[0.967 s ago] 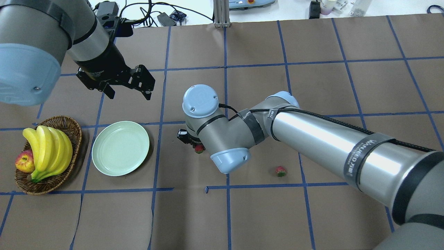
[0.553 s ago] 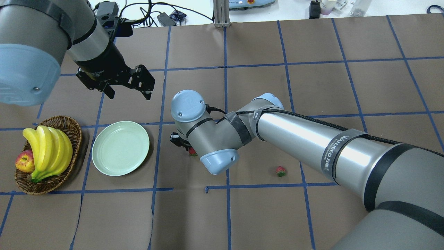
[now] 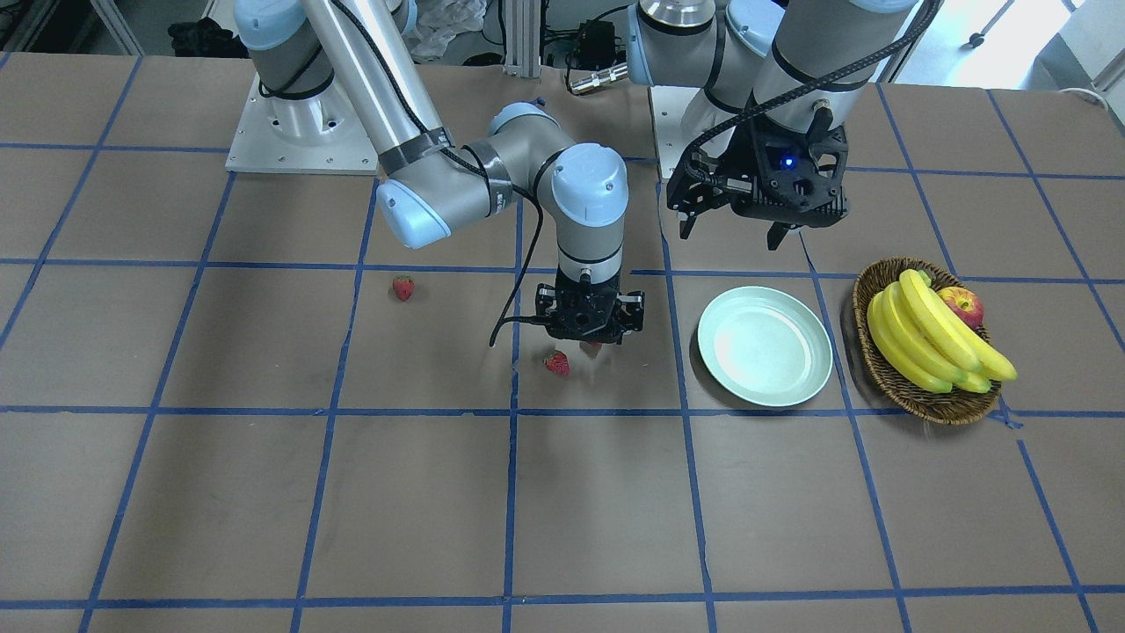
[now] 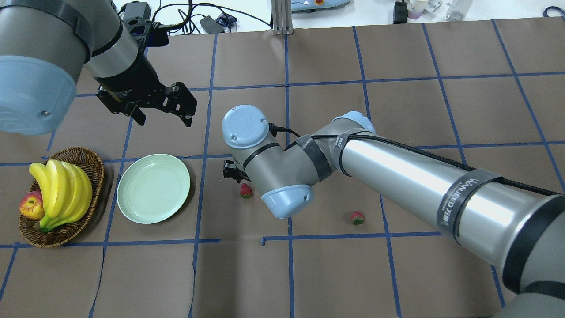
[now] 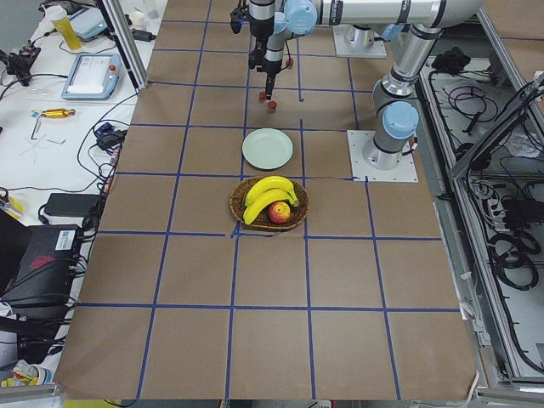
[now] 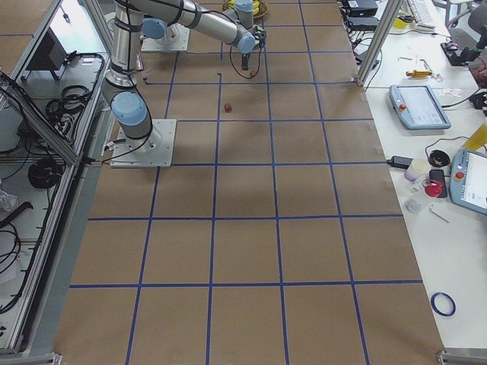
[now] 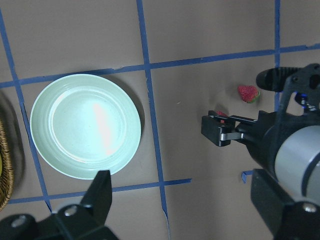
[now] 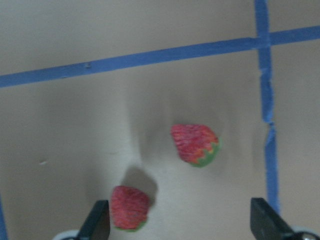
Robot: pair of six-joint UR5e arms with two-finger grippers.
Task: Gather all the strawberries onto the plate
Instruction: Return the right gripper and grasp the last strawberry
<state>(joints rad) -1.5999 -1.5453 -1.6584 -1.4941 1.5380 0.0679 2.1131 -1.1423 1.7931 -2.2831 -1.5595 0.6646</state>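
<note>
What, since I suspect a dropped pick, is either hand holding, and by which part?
Nothing. The right hand is open over two loose strawberries; the left hand hangs open and empty.

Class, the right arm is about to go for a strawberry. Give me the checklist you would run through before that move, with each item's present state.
1. Right gripper open: ok, jaws wide apart.
2. A strawberry centred between the jaws: not ok. The nearer strawberry lies close to one jaw and the second strawberry lies farther ahead.
3. Nearer strawberry lying free of that jaw: cannot tell.
4. Third strawberry located: ok, alone, well apart from the other two.
5. Plate ready to receive: ok, nothing in it.
6. Left gripper out of the way: ok, open, hovering beyond the plate.
</note>
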